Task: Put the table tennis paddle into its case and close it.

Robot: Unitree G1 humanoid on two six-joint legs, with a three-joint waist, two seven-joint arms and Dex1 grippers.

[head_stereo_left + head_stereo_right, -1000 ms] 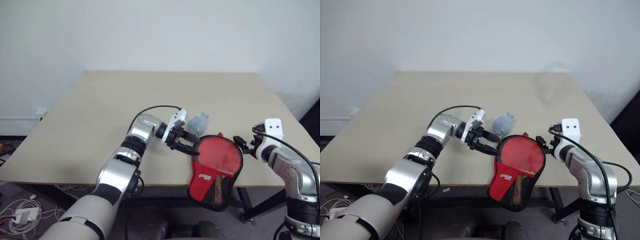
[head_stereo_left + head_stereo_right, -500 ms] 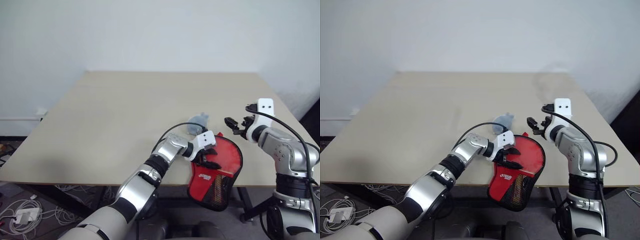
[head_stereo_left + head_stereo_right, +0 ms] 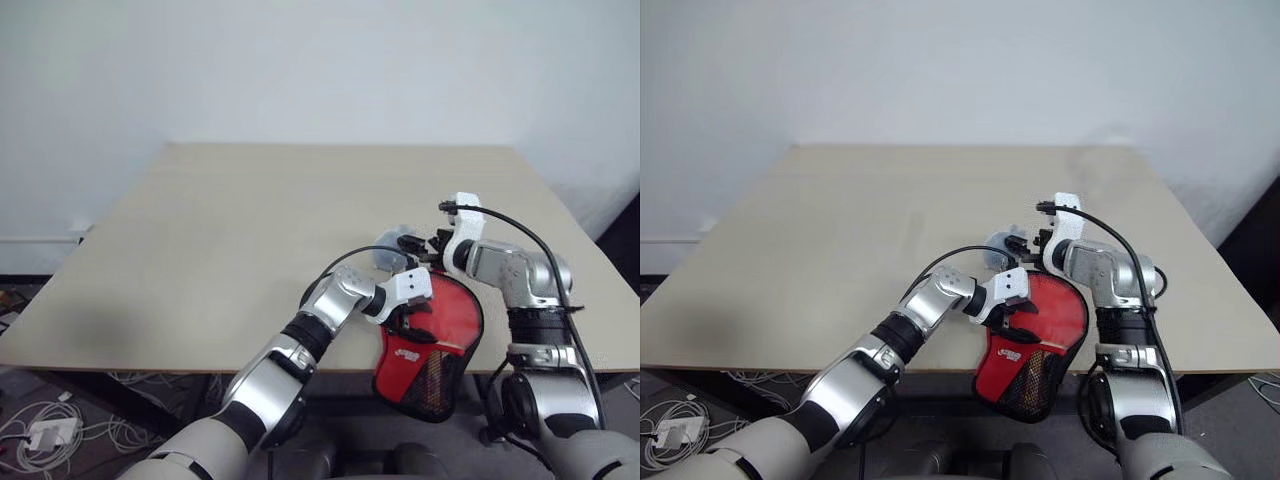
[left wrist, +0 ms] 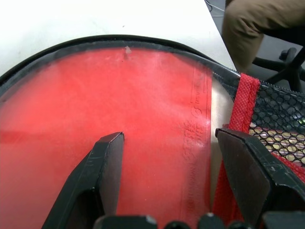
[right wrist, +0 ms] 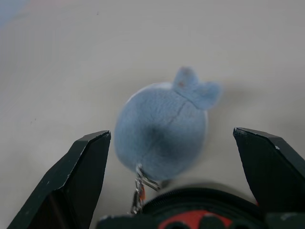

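The case lies at the near edge of the counter, its mesh-pocket end hanging past that edge. The table tennis paddle is seen through the left wrist camera as a red rubber face inside the case's black rim, with the mesh pocket just beside it; its handle cannot be made out. The left tool rests over the red face, its two black fingers held apart with nothing clamped between them, so the case is pressed or steadied rather than gripped.

The right tool hovers at the far, rounded end of the case, fingers spread wide and empty. Directly ahead of it, between its fingers in the wrist view, lies a small grey-blue plush charm, joined by a metal clip to the case's black zip edge. This charm appears to serve as the zip pull.

The step in hand is judged to be the grasp of the pull so that the case can be zipped shut. It would be done well if the right tool were brought down centred on the charm, close to the clip rather than on the soft tip, and closed firmly before any pulling. The pull should then be drawn along the curve of the rim, not lifted away from it. The left tool should be kept bearing on the case throughout, since the overhanging end could otherwise slide or tip off the counter.
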